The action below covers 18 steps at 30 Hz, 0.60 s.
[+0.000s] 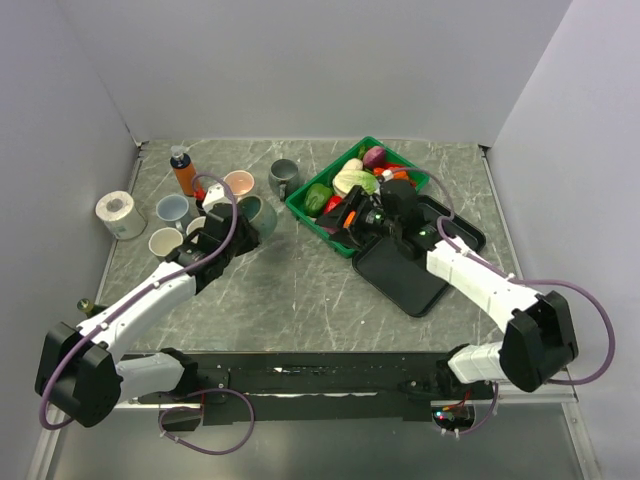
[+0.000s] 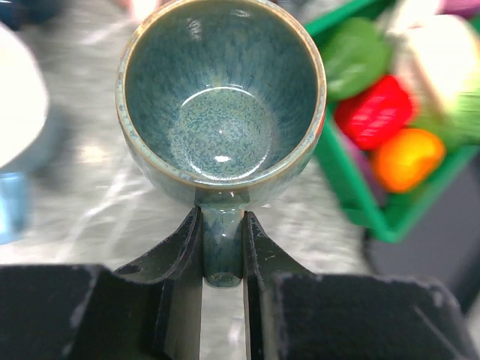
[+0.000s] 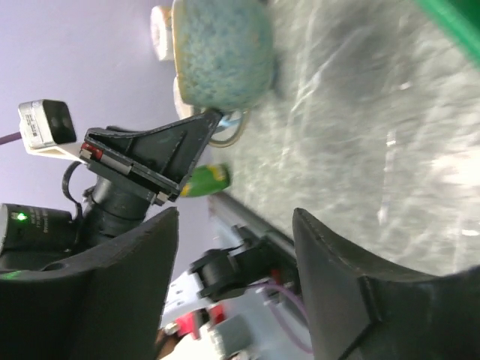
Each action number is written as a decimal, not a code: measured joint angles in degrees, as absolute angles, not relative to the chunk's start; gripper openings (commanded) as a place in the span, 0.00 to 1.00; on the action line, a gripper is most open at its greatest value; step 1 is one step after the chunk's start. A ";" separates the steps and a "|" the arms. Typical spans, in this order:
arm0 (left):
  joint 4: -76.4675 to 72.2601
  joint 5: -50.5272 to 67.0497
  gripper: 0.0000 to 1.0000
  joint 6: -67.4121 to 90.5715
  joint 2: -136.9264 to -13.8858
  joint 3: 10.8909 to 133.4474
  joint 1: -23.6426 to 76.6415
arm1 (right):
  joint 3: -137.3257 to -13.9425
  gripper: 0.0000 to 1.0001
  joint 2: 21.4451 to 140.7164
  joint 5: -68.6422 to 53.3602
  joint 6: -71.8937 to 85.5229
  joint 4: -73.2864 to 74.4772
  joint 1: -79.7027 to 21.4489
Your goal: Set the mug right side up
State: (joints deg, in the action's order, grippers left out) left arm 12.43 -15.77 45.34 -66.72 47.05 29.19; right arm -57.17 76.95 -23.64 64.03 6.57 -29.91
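The teal glazed mug (image 2: 221,97) fills the left wrist view with its mouth facing the camera. My left gripper (image 2: 223,247) is shut on its handle (image 2: 222,251), one finger on each side. In the top view this gripper (image 1: 240,228) holds the mug (image 1: 258,213) at the left middle of the table, next to the other cups. In the right wrist view the mug (image 3: 221,52) hangs off the left gripper's fingers (image 3: 169,146), well above the table. My right gripper (image 3: 236,217) is open and empty, at the near corner of the green basket (image 1: 362,218).
Several cups (image 1: 172,210), an orange bottle (image 1: 183,172) and a paper roll (image 1: 120,215) crowd the back left. A grey mug (image 1: 283,178) stands behind. The green basket (image 1: 300,213) holds toy vegetables, with a black tray (image 1: 400,285) beside it at the right.
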 measured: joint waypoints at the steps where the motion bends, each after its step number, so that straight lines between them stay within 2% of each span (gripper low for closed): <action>1: 13.37 -17.08 0.01 44.56 -66.85 47.05 29.23 | -57.34 0.85 76.42 -22.83 62.98 7.60 -29.82; 3: 14.68 -19.73 0.01 43.55 -67.64 47.05 29.43 | -57.60 0.92 74.54 -20.36 60.36 9.82 -29.69; 8: 15.22 -24.23 0.01 41.98 -71.70 47.05 29.85 | -58.13 1.00 69.84 -16.64 55.48 13.15 -28.86; 18: 11.22 -27.16 0.01 39.03 -78.78 47.05 30.63 | -58.04 1.00 68.86 -16.62 52.82 15.73 -25.82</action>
State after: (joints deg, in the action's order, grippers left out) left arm 11.22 -27.16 39.03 -78.78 47.05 30.63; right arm -58.04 68.86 -16.62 52.82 15.73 -25.82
